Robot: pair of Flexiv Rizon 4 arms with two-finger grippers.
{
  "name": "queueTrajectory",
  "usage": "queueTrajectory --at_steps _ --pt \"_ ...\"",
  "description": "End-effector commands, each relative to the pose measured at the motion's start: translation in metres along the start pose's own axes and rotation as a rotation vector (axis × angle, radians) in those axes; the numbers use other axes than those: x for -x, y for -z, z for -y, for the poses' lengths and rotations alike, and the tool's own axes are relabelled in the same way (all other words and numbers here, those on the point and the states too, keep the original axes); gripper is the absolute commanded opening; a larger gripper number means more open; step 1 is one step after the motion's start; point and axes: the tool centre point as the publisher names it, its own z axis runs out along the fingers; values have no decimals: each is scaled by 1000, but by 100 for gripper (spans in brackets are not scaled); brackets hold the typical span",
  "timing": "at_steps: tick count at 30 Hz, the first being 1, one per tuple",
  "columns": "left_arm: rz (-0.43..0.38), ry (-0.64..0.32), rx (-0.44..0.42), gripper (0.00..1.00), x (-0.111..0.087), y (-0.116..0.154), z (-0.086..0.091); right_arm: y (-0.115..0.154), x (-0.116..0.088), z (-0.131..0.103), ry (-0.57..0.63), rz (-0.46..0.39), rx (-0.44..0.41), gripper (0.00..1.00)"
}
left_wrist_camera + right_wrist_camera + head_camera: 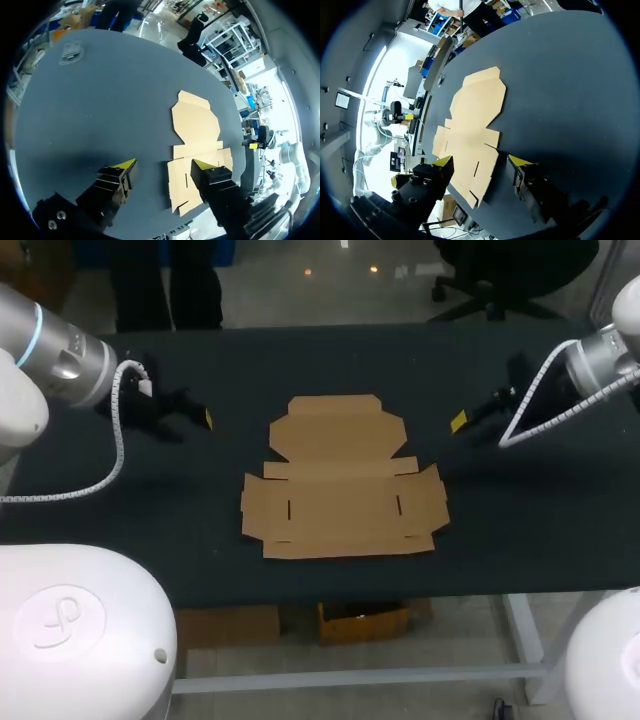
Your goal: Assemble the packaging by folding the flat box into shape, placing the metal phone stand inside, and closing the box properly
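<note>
I work over one big table [330,355] with a flat black top, and seen from above it runs all the way from 9 o'clock to 3 o'clock, with its far edge up at 12 o'clock and its near edge down toward 6 o'clock. Under that near edge I can see its white frame: a long bar [350,677] going across at 6 o'clock and a leg [522,635] slanting down at about 5 o'clock. From my wrists the same top looks dull and smooth, not shiny.
</note>
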Motion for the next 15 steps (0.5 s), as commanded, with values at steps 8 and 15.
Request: queueTrajectory --at_steps 8,15 --pt "35 53 96 0 -2 -6 -3 -11 -7 -24 34 68 -3 0" --pt "30 43 122 0 -2 -14 -7 -22 -2 -30 22 67 16 0"
